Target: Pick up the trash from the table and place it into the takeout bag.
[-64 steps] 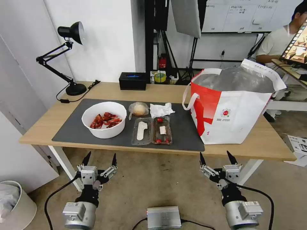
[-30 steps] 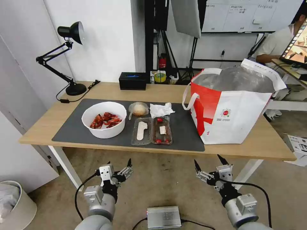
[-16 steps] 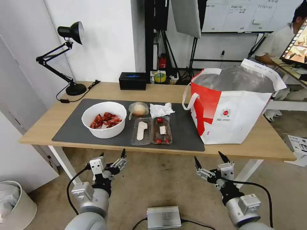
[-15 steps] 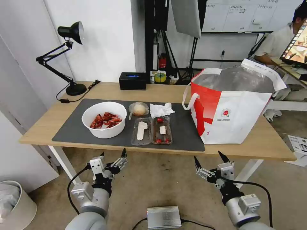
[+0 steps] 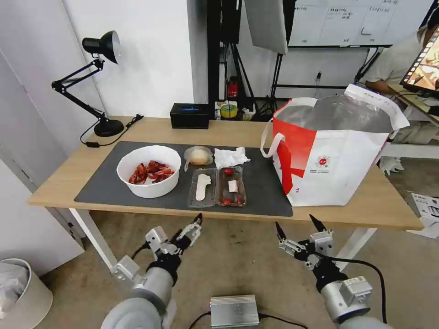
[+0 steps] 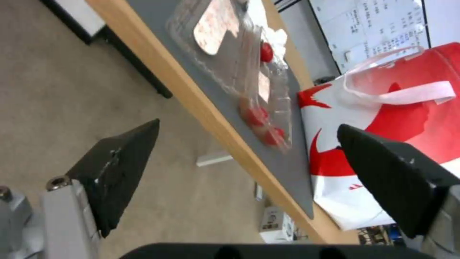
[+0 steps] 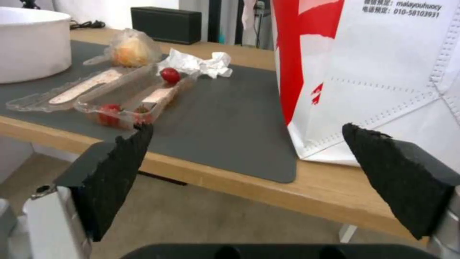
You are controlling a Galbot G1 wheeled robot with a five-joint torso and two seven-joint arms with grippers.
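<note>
Both grippers are held below the desk (image 5: 137,130) edge, left gripper (image 5: 185,230) and right gripper (image 5: 297,230), jaws spread, nothing gripped. Crayfish bowl (image 5: 148,171), clear hinged box (image 5: 217,187), tissue (image 5: 231,156) and bagged bun (image 5: 198,156) are parked on the mat (image 5: 263,183), takeout bag (image 5: 334,151) just beside.

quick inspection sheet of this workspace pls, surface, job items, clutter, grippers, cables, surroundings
surface: table with dark grey mat.
job's things: on the mat, bowl of crayfish shells, bagged bun, tissue, open plastic box; takeout bag upright at the mat's right end, mouth open.
clutter: tissue box, desk lamp, tape roll at the back.
grippers: left gripper and right gripper below the front edge, jaws open, empty.
cables: lamp cord on the table; arm cables near the floor.
surroundings: bin, floor box, whiteboard.
</note>
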